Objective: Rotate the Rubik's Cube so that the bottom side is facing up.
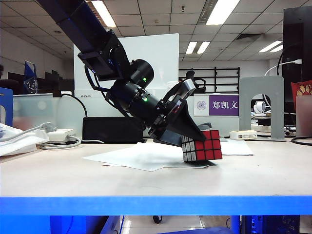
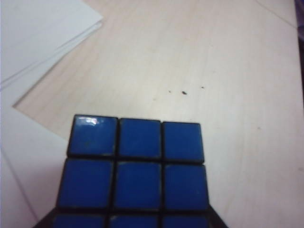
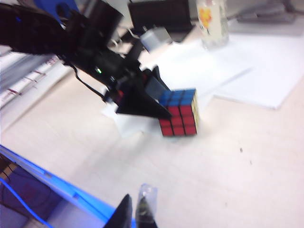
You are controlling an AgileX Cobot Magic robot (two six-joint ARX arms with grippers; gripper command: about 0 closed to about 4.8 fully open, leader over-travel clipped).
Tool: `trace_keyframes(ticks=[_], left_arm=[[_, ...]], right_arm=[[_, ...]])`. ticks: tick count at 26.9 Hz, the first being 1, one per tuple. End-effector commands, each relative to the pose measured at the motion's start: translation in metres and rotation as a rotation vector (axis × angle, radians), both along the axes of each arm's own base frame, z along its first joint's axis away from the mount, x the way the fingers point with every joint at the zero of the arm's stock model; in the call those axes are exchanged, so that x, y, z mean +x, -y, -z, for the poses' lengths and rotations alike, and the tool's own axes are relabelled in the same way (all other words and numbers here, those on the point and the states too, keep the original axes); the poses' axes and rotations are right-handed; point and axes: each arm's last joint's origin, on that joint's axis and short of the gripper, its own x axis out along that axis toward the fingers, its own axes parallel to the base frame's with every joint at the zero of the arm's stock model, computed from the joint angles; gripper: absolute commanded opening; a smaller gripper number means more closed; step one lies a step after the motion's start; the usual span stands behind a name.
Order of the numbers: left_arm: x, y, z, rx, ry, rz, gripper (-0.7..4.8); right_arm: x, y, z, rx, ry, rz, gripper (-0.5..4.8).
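Gripping the Rubik's Cube with my left gripper, I've got the black fingers clamped on its sides, and the cube sits tilted, one lower corner down on the white sheets of paper spread in the middle of the table. From the exterior view a red face points toward the front edge, a white one toward the arm. The lower middle of the left wrist view is filled by the blue face, with bare wood and paper corners beyond it. My right gripper hangs well apart from the cube, over the blue front edge of the table; only its fingertips show at the rim of the right wrist view, close together, and I cannot tell whether they are parted or closed. A clear bottle stands near the far edge, behind the paper.
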Motion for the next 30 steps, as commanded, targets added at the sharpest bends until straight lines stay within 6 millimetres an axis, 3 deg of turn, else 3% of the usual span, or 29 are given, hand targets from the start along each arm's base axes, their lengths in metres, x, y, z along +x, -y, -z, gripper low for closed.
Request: trace_keyframes(ticks=[1, 6, 10, 20, 30], left_arm=[[-0.0009, 0.0018, -0.003, -0.031, -0.028, 0.011, 2.68], [-0.0015, 0.0023, -0.0035, -0.048, -0.051, 0.018, 2.66], [-0.0024, 0.0019, -0.0048, -0.092, -0.128, 0.034, 2.12], [-0.0057, 0.0017, -0.0058, -0.133, -0.355, 0.016, 2.1], [-0.0086, 0.0, -0.0036, -0.082, -0.673, -0.133, 2.09]], right_arm=[[-0.0008, -0.0004, -0.0008, -0.001, 0.003, -0.015, 0.27], [-0.0007, -0.0007, -0.0016, 0.003, 0.01, -0.026, 0.27], [-0.0009, -0.0008, -0.0017, 0.006, 0.01, -0.033, 0.27], [-0.0011, -0.0013, -0.0018, 0.01, 0.011, -0.049, 0.27], [-0.0018, -0.0041, -0.0021, 0.012, 0.014, -0.086, 0.27]])
